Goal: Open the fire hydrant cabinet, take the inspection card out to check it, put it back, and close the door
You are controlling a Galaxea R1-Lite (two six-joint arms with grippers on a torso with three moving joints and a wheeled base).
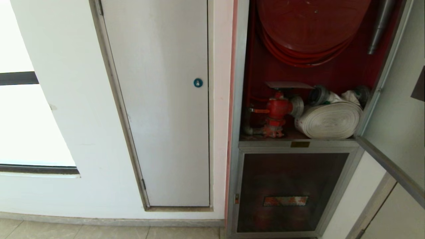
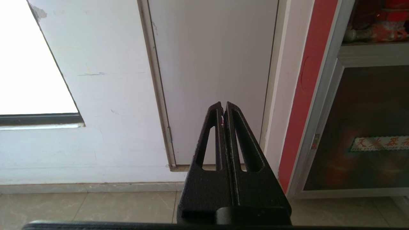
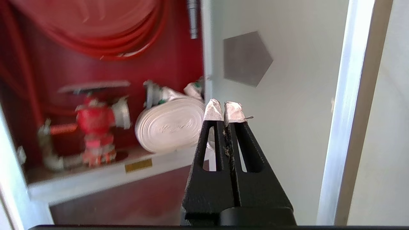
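Note:
The fire hydrant cabinet [image 1: 332, 76] stands open, showing its red inside, a red hose reel [image 1: 308, 26], a red valve [image 1: 277, 109] and a rolled white hose [image 1: 330, 121]. The inspection card [image 1: 289, 85] lies flat on top of the valve, and shows as a pale blurred slab [image 3: 94, 86] in the right wrist view. The door [image 1: 395, 109] is swung out to the right; its inner face [image 3: 297, 127] shows the grey back of a sticker [image 3: 246, 59]. My right gripper [image 3: 223, 108] is shut and empty, its taped tips near the door's hinge edge, beside the hose. My left gripper [image 2: 223, 107] is shut, low before the white door.
A plain white door [image 1: 159, 99] with a blue round lock [image 1: 198, 82] fills the wall left of the cabinet. Below the shelf is a smaller dark glass door [image 1: 292, 179] with an orange label [image 1: 285, 200]. A bright window [image 1: 20, 126] is far left, with tiled floor [image 2: 96, 207] below.

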